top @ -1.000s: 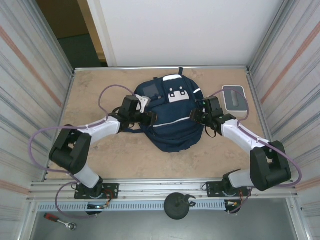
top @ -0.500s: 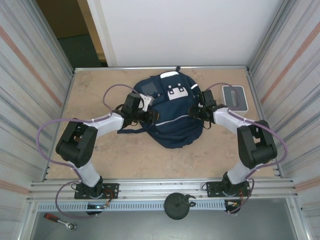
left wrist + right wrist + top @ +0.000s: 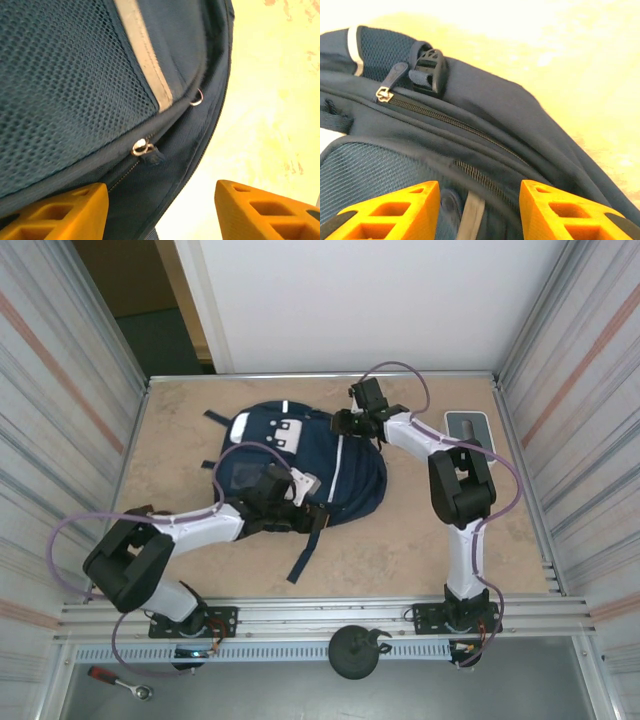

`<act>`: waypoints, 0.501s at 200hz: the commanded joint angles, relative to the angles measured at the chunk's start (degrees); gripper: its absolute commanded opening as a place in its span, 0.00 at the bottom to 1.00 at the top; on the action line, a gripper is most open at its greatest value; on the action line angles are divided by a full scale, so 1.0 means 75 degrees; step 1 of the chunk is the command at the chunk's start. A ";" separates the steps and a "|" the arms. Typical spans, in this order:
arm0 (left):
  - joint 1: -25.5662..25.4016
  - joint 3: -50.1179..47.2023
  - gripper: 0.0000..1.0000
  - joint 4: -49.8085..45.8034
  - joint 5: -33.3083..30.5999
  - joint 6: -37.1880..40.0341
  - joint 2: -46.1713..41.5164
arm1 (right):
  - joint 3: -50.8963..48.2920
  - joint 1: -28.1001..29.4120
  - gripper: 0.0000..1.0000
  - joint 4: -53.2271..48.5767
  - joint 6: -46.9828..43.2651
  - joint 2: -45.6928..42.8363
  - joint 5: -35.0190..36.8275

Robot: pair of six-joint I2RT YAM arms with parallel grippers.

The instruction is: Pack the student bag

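Left pincer [image 3: 160, 200]: orange fingers spread, w/ the edge of the large navy-blue fabric student bag [image 3: 330, 465] lying in the gap on the left-finger side and bare worktop [image 3: 400, 550] on the other. Not pinching anything. Just ahead of it are a small metal zip pull [image 3: 142, 148], dark mesh and a pale reflective stripe [image 3: 145, 55].

Left arm [image 3: 200, 523]: elbow folded out twd the near-left corner, white forearm running low across the worktop to the bag's near-left side.

Right pincer [image 3: 479, 192]: fingers also apart, bag fabric and a zip line btwn them; no clamp visible. A black plastic buckle [image 3: 430, 70] sits further along the bag, apart from the fingers.

Right arm [image 3: 455, 480]: stretched from the near-right base almost to the far edge, then bent left so the wrist meets the bag's far-right side.

Bag lies flat mid-worktop, closer to the far edge, white buckle patches twd the far-left, a dark strap [image 3: 305, 550] trailing twd the near edge. Small white-grey box [image 3: 468, 428] sits in the far-right corner, well apart from the bag.
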 commanded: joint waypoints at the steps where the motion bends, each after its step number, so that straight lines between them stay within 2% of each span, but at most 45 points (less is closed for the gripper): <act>1: 0.0243 -0.0257 0.61 0.0069 -0.0321 -0.0260 -0.0640 | 0.0014 -0.0102 0.48 -0.0618 -0.0389 -0.0396 0.0144; 44: 0.1032 -0.0607 0.66 0.0653 0.0068 -0.0996 -0.1145 | -0.1987 -0.0256 0.51 -0.0251 -0.0401 -0.2363 0.0339; 66: 0.1220 -0.0490 0.66 0.0814 0.0134 -0.1178 -0.0903 | -0.3106 -0.0100 0.51 0.0019 -0.0278 -0.3257 0.0193; 100: 0.1244 -0.0026 0.64 0.0813 0.0355 -0.1329 -0.0289 | -0.4297 0.0231 0.51 0.0323 -0.0009 -0.3970 -0.0156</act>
